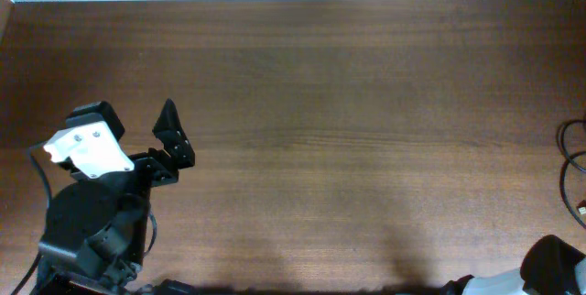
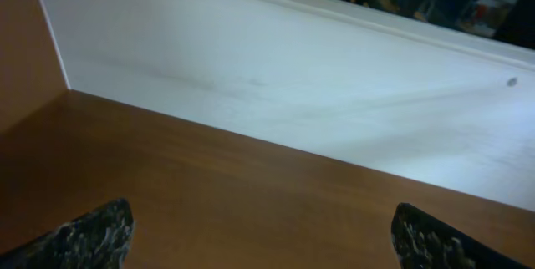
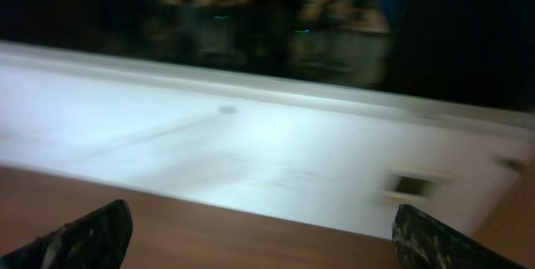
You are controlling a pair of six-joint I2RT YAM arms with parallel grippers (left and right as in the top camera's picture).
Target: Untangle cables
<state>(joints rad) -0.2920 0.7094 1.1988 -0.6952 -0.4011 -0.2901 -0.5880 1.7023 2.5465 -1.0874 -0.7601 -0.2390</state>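
Thin black cables (image 1: 571, 159) lie in loops at the far right edge of the table in the overhead view, partly cut off by the frame. My left gripper (image 1: 174, 136) is open and empty at the left side of the table, far from the cables. In the left wrist view its fingers (image 2: 263, 231) are spread wide over bare wood. My right gripper (image 3: 259, 234) is open and empty in the right wrist view, with bare wood between the fingers. In the overhead view only part of the right arm (image 1: 552, 266) shows, at the bottom right, near the cables.
The brown wooden table (image 1: 348, 103) spans the view. A white wall (image 2: 292, 77) runs along its far edge. The left arm's body (image 1: 87, 213) fills the bottom left corner. A small opening (image 3: 410, 185) sits in the wall in the right wrist view.
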